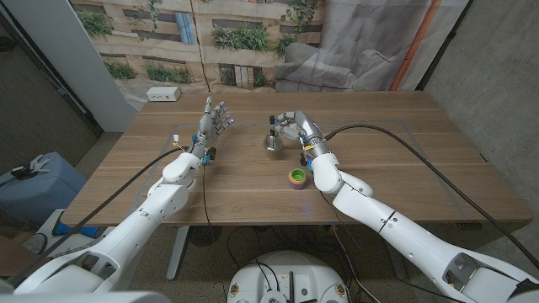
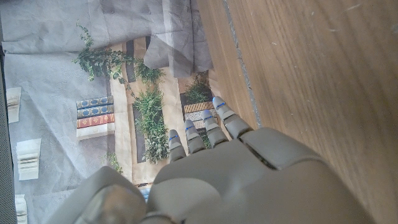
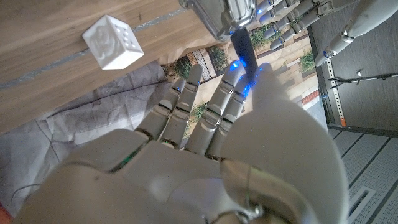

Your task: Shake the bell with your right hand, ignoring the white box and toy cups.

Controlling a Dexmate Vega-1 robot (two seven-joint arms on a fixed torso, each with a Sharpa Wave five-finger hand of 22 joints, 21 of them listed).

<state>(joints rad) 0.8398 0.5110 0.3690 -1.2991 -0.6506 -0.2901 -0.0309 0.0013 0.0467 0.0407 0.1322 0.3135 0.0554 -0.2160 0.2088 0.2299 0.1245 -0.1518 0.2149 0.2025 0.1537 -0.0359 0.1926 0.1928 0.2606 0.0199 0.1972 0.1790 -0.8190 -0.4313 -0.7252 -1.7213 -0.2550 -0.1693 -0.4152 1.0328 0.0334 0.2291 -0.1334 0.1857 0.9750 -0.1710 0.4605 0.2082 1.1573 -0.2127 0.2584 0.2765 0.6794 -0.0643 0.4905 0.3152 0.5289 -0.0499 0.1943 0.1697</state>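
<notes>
- My right hand (image 1: 296,128) is over the middle of the bench (image 1: 421,160), a little toward its far edge, and it has the bell (image 1: 272,140) by its dark handle.
- In the right wrist view my fingertips (image 3: 239,79) close around that handle (image 3: 244,50), and the shiny metal bell body (image 3: 217,15) sits just beyond them.
- I judge the bell is clear of the wood, or close to it, though I cannot tell whether it touches the surface.
- Holding only the handle keeps my fingers off the metal, so I judge the bell can ring freely when I shake it.
- My left hand (image 1: 215,122) stands with its fingers apart and pointing toward the far edge, holding nothing, well apart from the bell on its left.
- The stacked toy cups (image 1: 296,178) sit nearer the front edge, just beside my right forearm.
- The white box (image 1: 163,94) lies at the far left corner, well away from the bell.
- A small white cube (image 3: 113,42) lies on the wood near the far edge.
- There is bare wood around the bell toward the far edge and the left side, so a short shake has room there.
- The main risk, as I judge it, is my forearm nudging the cups.
</notes>
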